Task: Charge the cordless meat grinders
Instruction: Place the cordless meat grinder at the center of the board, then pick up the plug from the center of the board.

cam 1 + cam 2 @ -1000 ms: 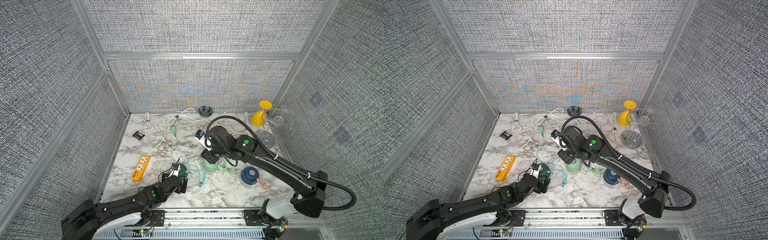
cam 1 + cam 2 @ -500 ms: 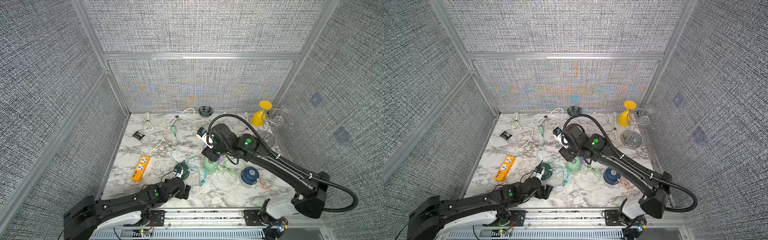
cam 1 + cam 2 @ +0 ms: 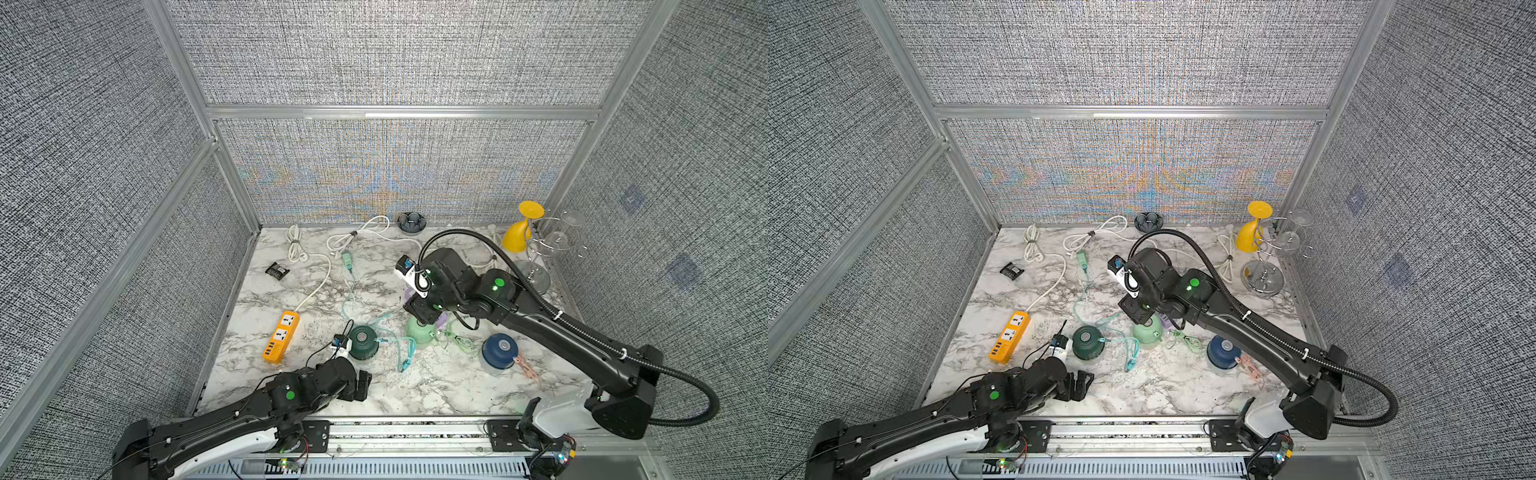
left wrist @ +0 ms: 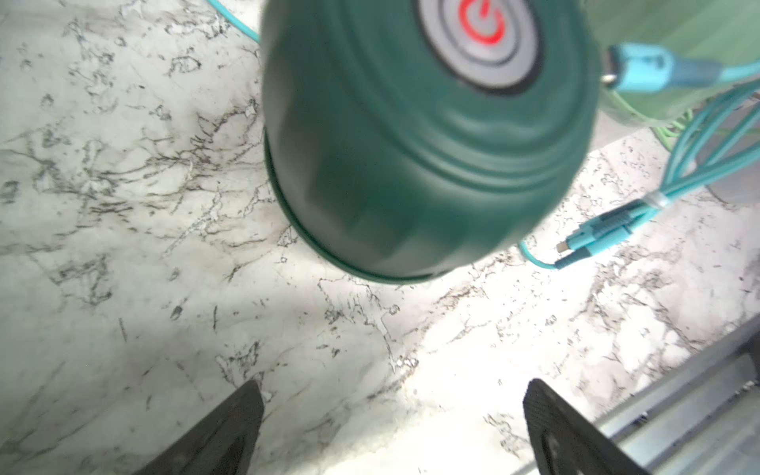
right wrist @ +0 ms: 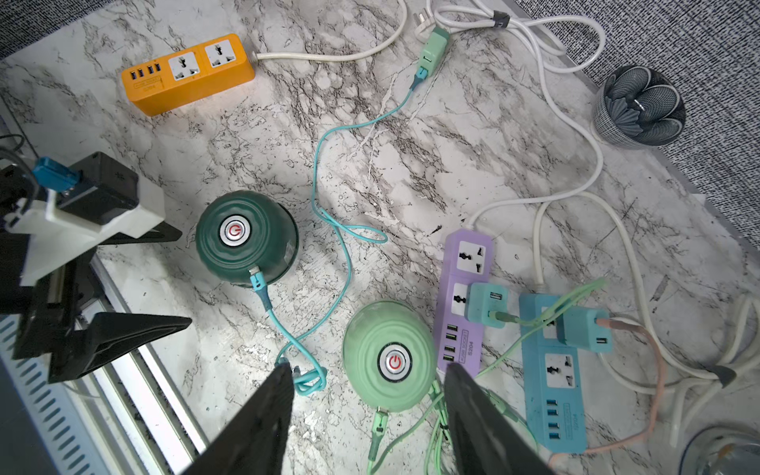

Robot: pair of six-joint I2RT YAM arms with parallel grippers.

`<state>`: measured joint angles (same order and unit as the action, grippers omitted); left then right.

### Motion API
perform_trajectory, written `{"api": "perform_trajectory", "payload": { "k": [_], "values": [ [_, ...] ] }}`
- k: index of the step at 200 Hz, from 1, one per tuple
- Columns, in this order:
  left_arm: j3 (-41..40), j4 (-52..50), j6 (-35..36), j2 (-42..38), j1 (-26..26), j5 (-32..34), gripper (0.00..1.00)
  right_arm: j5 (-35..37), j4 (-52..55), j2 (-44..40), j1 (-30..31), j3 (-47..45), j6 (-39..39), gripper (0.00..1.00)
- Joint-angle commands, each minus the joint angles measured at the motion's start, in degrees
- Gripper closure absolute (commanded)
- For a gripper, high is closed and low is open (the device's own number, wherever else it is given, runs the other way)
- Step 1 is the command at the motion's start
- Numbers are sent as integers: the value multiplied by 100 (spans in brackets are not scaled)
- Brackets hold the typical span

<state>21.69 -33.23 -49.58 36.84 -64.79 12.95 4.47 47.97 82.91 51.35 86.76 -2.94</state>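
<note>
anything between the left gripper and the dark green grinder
Nothing visible. Only bare tabletop lies between the open left gripper and the dark green grinder; its teal cable lies clear of that path.

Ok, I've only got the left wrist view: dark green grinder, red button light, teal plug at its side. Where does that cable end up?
Observer: At a small green adapter lying loose near the back wall, in no strip.
Operator: Is the mint one lit too?
Observer: Yes, in the right wrist view the mint grinder shows a red button light.
Operator: And the navy one?
Observer: In a top view the navy grinder has a pink cable lying beside it. I can't tell whether it is plugged in.
</note>
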Motion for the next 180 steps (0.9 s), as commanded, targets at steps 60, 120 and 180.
{"api": "perform_trajectory", "payload": {
  "k": [60,120,180],
  "values": [
    [2380,-1909,459,-120,-88,1978,1,-274,-85,331,-165,484,181,39],
    [5297,-948,2465,3703,3423,721,36,-491,-523,947,-629,1033,865,41],
    [9077,-2183,2445,8280,4540,-446,32,-517,-961,653,-789,378,1056,41]
  ]
}}
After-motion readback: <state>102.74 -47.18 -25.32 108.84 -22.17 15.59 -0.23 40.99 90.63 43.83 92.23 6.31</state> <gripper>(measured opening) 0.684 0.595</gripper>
